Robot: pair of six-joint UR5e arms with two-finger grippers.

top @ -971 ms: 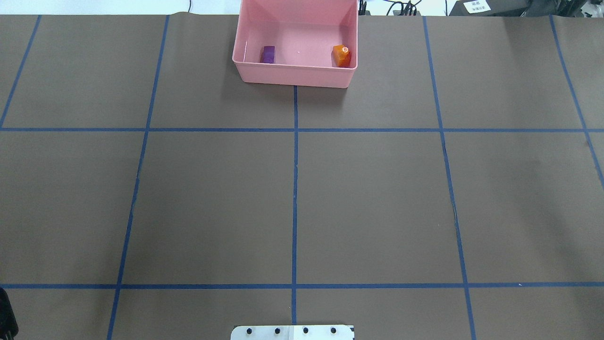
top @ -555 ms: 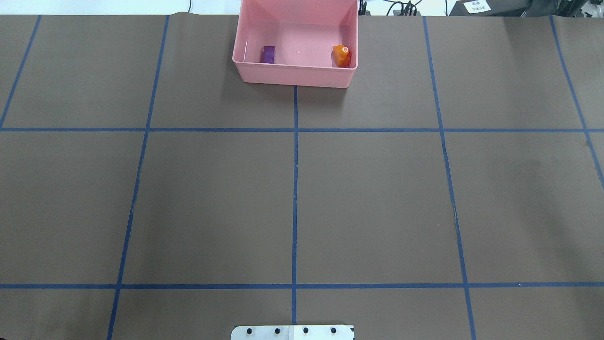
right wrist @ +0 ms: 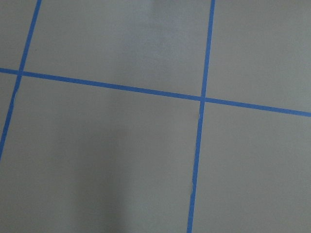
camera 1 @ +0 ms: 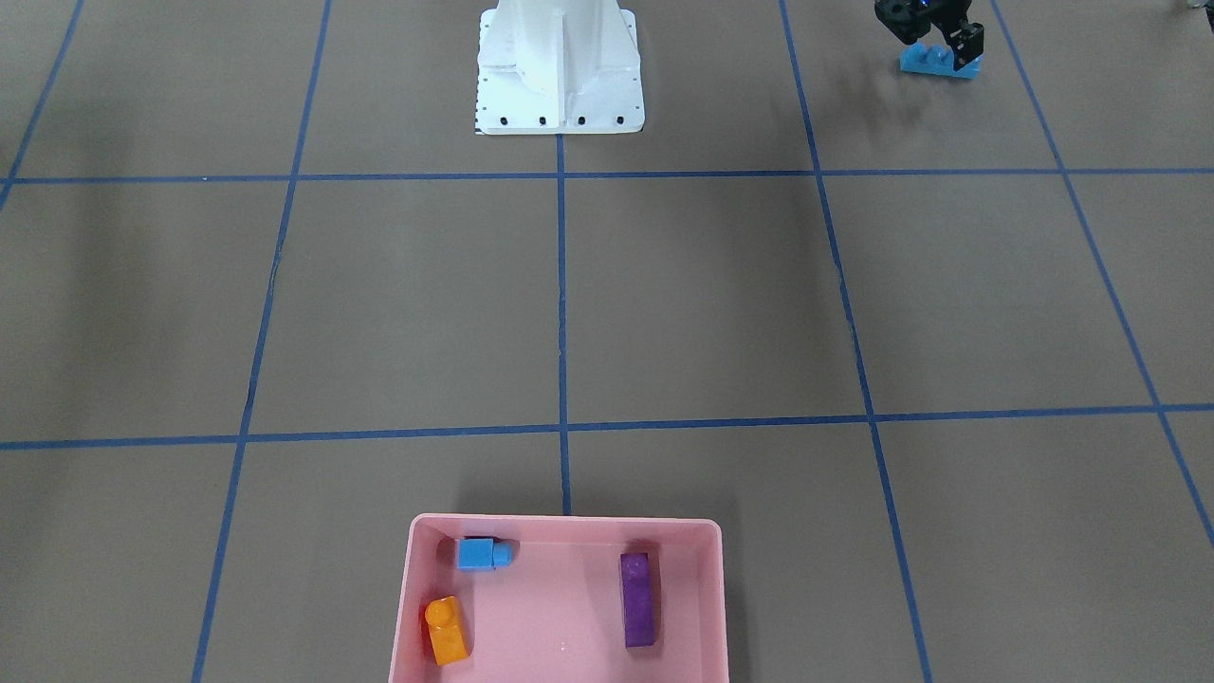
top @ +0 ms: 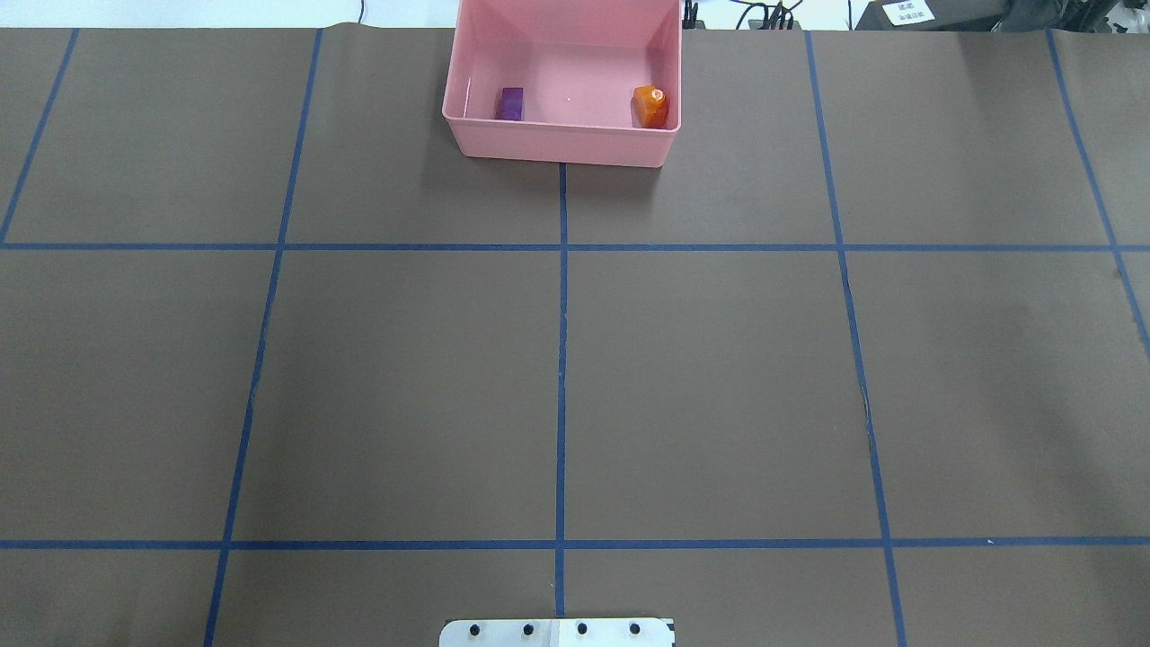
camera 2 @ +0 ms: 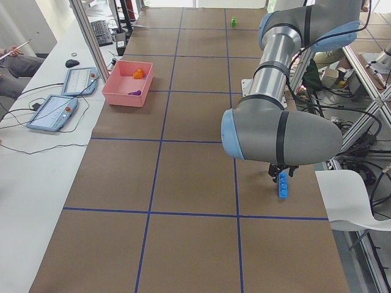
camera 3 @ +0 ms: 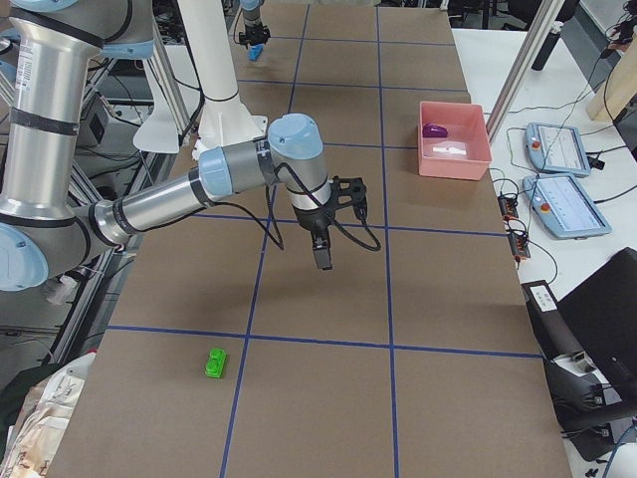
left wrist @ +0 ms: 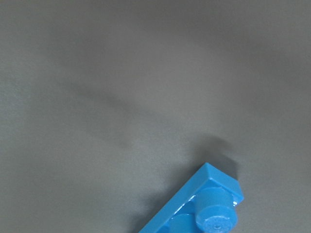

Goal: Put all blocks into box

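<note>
The pale pink box stands at the far middle of the table. In it lie an orange block, a small blue block and a long purple block. A long blue block lies beside the robot base. My left gripper is directly over it and looks open, a finger on either side. A green block sits at the table's right end. My right gripper hangs above the mat; it is open.
The white robot base stands at the near middle edge. Two tablets and cables lie on the white bench beyond the box. A person's arm rests there. A white chair sits beside the left arm.
A dark piece of the left arm at the overhead view's bottom left corner one second ago has left that view. The box and its blocks have not moved.
</note>
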